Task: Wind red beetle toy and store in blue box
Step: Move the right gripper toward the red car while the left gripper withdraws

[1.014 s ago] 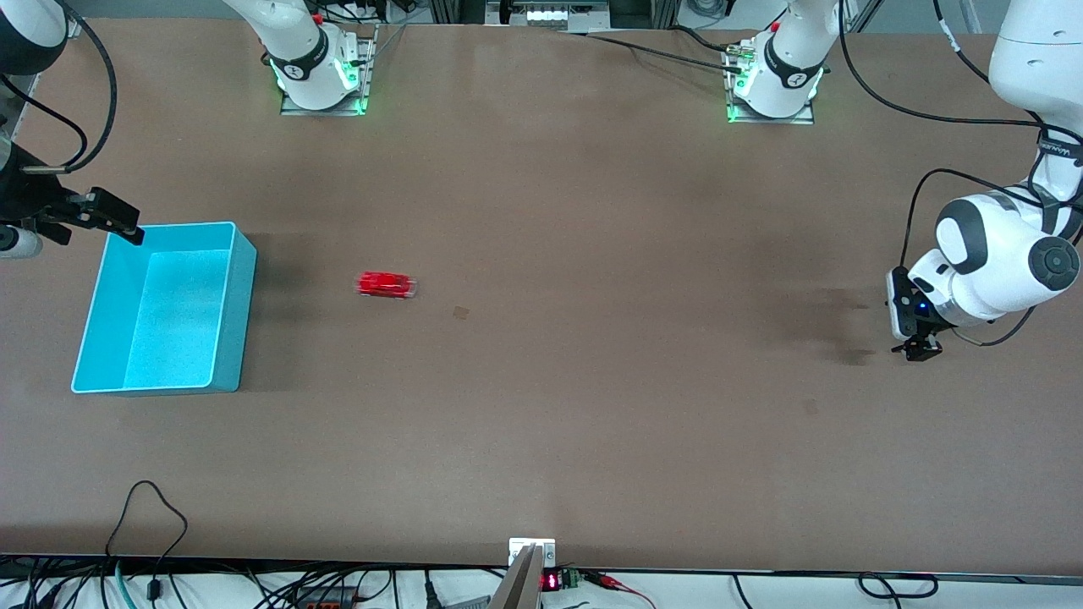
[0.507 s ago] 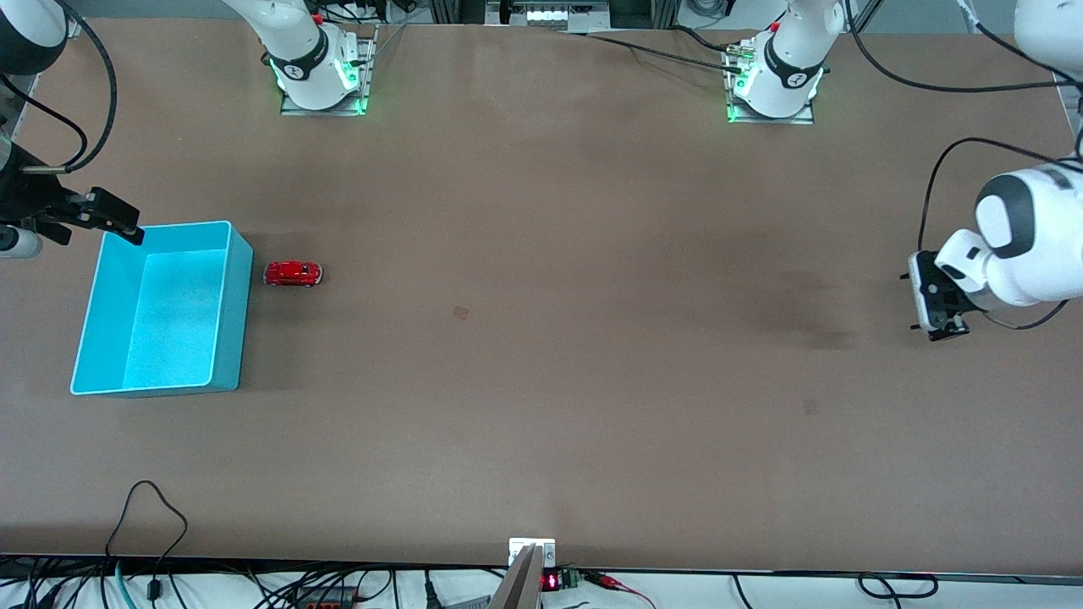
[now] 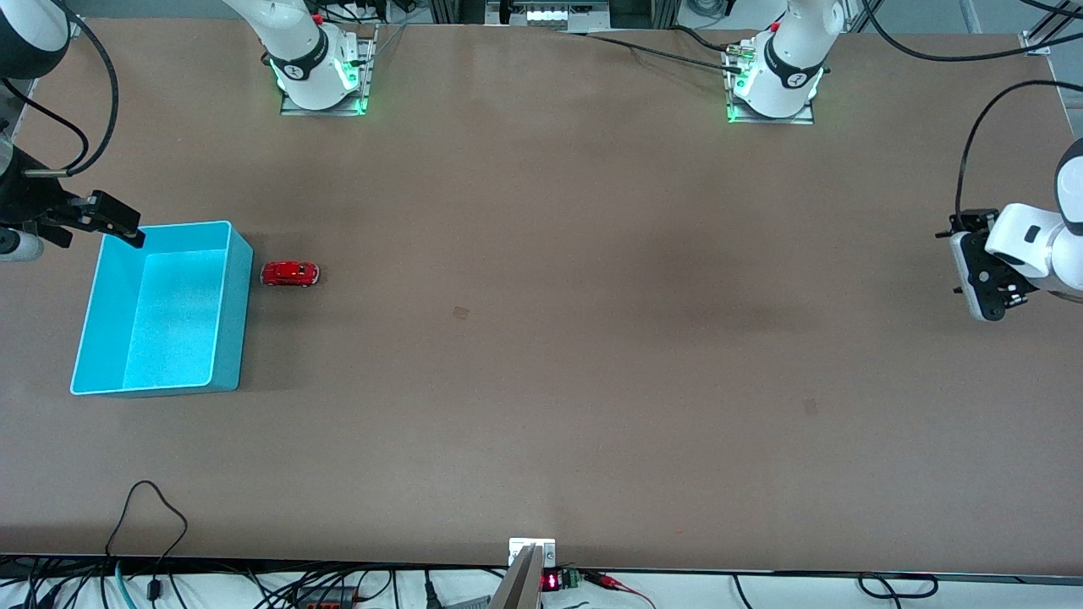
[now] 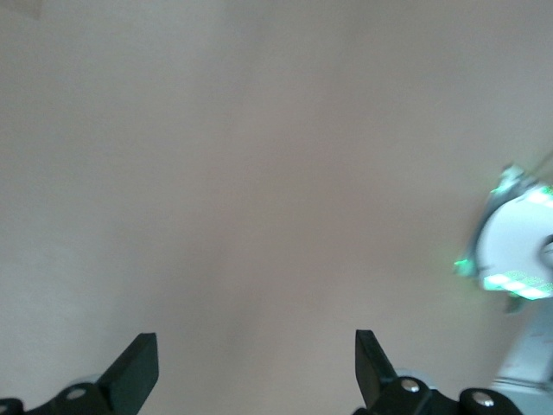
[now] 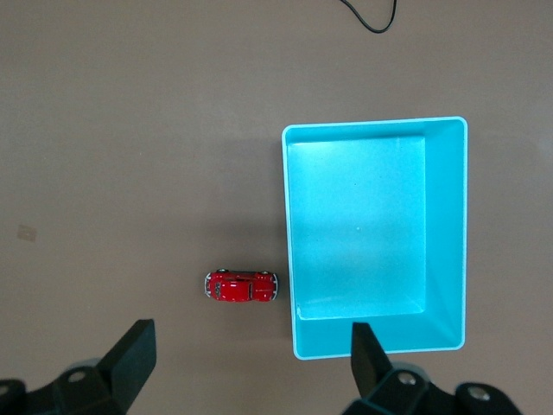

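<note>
The red beetle toy (image 3: 290,273) stands on the table right beside the blue box (image 3: 230,315), against the wall that faces the left arm's end. I cannot tell if they touch. The box is open and holds nothing. The right wrist view shows the toy (image 5: 242,286) and the box (image 5: 373,130) from above. My right gripper (image 3: 118,222) hangs open and empty over the box's corner farthest from the front camera; its fingers (image 5: 130,353) frame that view. My left gripper (image 3: 986,283) is open and empty in the air at the left arm's end; its wrist view shows only bare table between its fingers (image 4: 138,367).
A small pale mark (image 3: 460,313) lies on the brown table (image 3: 592,381) toward the middle. The arm bases (image 3: 321,76) (image 3: 774,80) stand along the edge farthest from the front camera. Cables (image 3: 148,507) hang at the nearest edge.
The toy rolled from mid-table toward the right arm's end and stopped beside the box, which shifted slightly. The left arm lifted and drew back toward its end. The right gripper stayed put.
</note>
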`<state>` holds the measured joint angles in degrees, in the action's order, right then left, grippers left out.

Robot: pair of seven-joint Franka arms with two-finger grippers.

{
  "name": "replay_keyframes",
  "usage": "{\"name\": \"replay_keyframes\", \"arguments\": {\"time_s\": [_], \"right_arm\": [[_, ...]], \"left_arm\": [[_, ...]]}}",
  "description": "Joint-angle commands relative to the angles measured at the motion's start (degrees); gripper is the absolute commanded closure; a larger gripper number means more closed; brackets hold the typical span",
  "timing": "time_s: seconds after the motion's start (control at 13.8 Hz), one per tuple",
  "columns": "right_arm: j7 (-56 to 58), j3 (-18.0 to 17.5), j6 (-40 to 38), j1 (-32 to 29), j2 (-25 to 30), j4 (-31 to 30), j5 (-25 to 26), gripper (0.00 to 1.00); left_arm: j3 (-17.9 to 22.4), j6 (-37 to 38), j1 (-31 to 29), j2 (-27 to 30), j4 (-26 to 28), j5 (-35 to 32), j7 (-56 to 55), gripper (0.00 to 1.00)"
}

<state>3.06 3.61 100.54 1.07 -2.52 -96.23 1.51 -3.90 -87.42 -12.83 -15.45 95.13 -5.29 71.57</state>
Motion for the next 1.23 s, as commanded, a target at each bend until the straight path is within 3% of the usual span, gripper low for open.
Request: {"name": "replay_keyframes", "arguments": {"time_s": [0.0,0.36,0.72,0.94,1.01,1.16], "right_arm": [[0.4,0.1,-0.1,-0.1,-0.8,0.4,0.0,0.00],[0.8,-0.1,-0.7,2.9,-2.9,-0.1,0.2,0.00],[1.3,-0.1,-0.8,6.8,-6.8,-0.3,-0.1,0.00],[4.8,-0.1,1.2,7.0,-9.7,-0.3,0.1,0.00],[7.5,-0.1,2.1,6.9,-10.8,-0.3,0.1,0.00],[12.6,-0.1,3.1,6.7,-13.3,-0.5,-0.1,0.00]], "left_arm": [[-0.1,9.9,3.9,0.8,-5.5,-1.7,-12.7,0.00],[-0.4,22.4,10.3,0.8,-15.0,0.7,-40.4,0.00],[-7.7,24.4,10.4,0.9,-20.5,0.5,-60.5,0.00],[-7.6,21.8,10.5,1.2,-20.3,1.1,-65.3,0.00],[-6.1,17.2,10.9,3.0,-18.8,1.2,-65.9,0.00],[-3.1,6.2,12.1,8.2,-10.7,1.4,-66.2,0.00]]}}
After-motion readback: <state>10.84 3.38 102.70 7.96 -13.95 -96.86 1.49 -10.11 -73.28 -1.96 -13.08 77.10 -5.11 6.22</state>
